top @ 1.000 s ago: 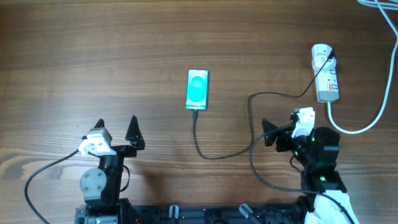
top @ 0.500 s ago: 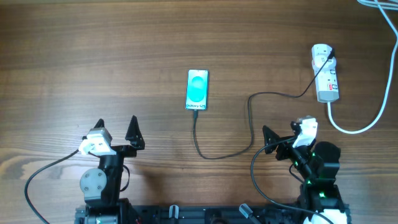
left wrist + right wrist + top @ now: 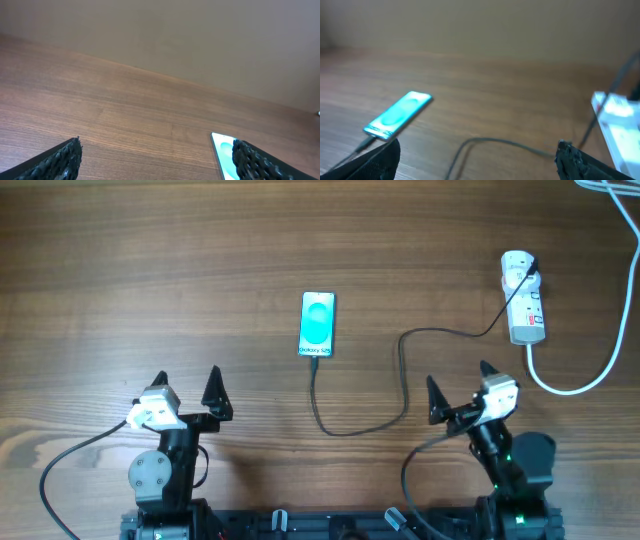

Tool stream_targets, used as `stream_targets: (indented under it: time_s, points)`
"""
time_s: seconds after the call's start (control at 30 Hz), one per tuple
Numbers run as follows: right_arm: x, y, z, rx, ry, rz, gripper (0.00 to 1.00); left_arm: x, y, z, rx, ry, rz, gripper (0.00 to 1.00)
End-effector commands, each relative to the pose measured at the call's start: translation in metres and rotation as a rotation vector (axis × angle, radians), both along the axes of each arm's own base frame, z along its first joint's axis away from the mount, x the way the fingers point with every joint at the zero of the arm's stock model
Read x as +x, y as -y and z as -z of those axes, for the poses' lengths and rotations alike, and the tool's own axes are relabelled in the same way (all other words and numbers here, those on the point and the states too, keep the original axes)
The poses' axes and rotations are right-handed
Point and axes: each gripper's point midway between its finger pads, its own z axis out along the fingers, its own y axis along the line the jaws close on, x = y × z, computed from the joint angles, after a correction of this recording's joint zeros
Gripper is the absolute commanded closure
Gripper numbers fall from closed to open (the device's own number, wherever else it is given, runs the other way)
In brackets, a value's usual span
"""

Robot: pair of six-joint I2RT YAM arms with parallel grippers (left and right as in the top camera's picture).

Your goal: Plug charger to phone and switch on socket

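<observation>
Both claws wide open and empty, with the phone (image 3: pixel 318 324) out on the bench (image 3: pixel 150 260) between them.
The left claw (image 3: pixel 187 376) and right claw (image 3: pixel 458 375) hang with jaws spread, gripping nothing. The phone lies flat, screen lit, farther out and well apart from both. The charger (image 3: pixel 402 370) runs from the phone's near end, loops just left of the right claw, and reaches the socket (image 3: pixel 524 310), which lies beyond that claw to its right.
</observation>
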Motion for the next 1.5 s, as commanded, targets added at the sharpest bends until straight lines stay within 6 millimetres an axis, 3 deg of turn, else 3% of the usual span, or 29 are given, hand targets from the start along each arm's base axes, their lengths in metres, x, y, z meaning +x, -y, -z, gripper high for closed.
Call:
stream_targets:
  time_s: [0.0, 0.07, 1.47]
  points:
    - [-0.005, -0.005, -0.023, -0.033, 0.117, -0.017, 0.0, 0.0, -0.001, 0.001, 0.016, 0.0, -0.005, 0.0]
    - [-0.008, -0.004, -0.034, -0.03, 0.167, -0.016, 0.0, 0.0, -0.001, 0.001, 0.016, -0.001, -0.005, 0.0]
    - [-0.009, -0.005, -0.035, -0.029, 0.168, -0.019, 0.0, 0.0, -0.001, 0.001, 0.016, 0.0, -0.005, 0.0]
